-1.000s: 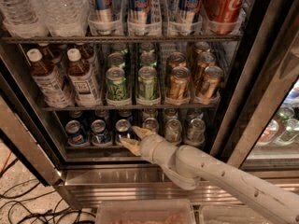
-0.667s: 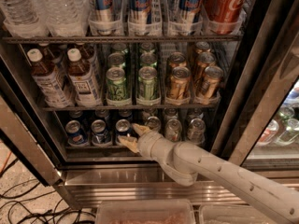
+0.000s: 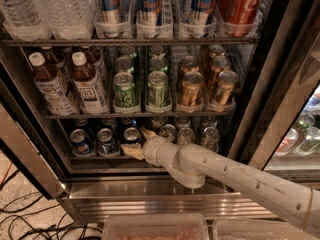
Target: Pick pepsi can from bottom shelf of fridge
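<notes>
The fridge point(image 3: 150, 190) stands open before me. On its bottom shelf point(image 3: 92, 159) stand three short blue pepsi cans: one on the left point(image 3: 80, 142), one in the middle point(image 3: 105, 140) and one on the right point(image 3: 131, 134). My gripper point(image 3: 138, 142) reaches in from the lower right on a white arm. It is open, with one tan finger point(image 3: 148, 133) above and right of the right pepsi can and the other point(image 3: 131, 151) below it. Whether the fingers touch the can does not show.
Silver-grey cans point(image 3: 186, 135) stand right of the gripper on the same shelf. Green cans point(image 3: 125, 90) and gold cans point(image 3: 191, 88) fill the rack above, with tea bottles point(image 3: 87, 81) on its left. The door frame point(image 3: 280, 99) slants at the right. Cables point(image 3: 30, 224) lie on the floor.
The gripper has moved a little left and further into the bottom shelf, so its fingers now stand around the right pepsi can. The silver-grey can beside the gripper has moved a little right.
</notes>
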{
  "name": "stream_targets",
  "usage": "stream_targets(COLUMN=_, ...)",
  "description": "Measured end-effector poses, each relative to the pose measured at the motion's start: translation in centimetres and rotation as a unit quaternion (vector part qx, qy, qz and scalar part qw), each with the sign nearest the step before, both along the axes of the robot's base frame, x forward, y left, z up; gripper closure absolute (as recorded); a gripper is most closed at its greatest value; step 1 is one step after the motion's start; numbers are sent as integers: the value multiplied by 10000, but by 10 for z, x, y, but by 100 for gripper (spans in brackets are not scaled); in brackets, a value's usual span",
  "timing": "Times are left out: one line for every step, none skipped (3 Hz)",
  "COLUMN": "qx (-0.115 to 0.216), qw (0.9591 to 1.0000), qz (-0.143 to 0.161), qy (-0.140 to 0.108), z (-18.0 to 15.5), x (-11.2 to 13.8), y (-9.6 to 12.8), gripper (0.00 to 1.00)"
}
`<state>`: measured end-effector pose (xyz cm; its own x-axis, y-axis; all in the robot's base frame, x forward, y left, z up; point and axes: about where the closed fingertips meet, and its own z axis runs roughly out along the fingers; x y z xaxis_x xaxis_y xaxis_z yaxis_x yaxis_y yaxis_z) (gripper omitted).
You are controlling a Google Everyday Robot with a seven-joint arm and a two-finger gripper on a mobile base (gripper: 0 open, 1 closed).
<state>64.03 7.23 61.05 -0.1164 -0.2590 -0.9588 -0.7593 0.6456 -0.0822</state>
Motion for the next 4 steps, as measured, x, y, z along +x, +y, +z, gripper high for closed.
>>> stream_targets(qx=-14, qw=10000, qz=64, qy=45, z=-2, x=-1, y=4, gripper=51)
stream_targets(qx=-14, qw=10000, qz=64, qy=45, z=-2, x=-1, y=4, gripper=75)
stream_targets(qx=-14, qw=10000, qz=64, qy=45, z=-2, x=-1, y=4, gripper=98)
stream_targets(qx=-14, qw=10000, qz=65, qy=45, z=-2, x=-1, y=4, gripper=100)
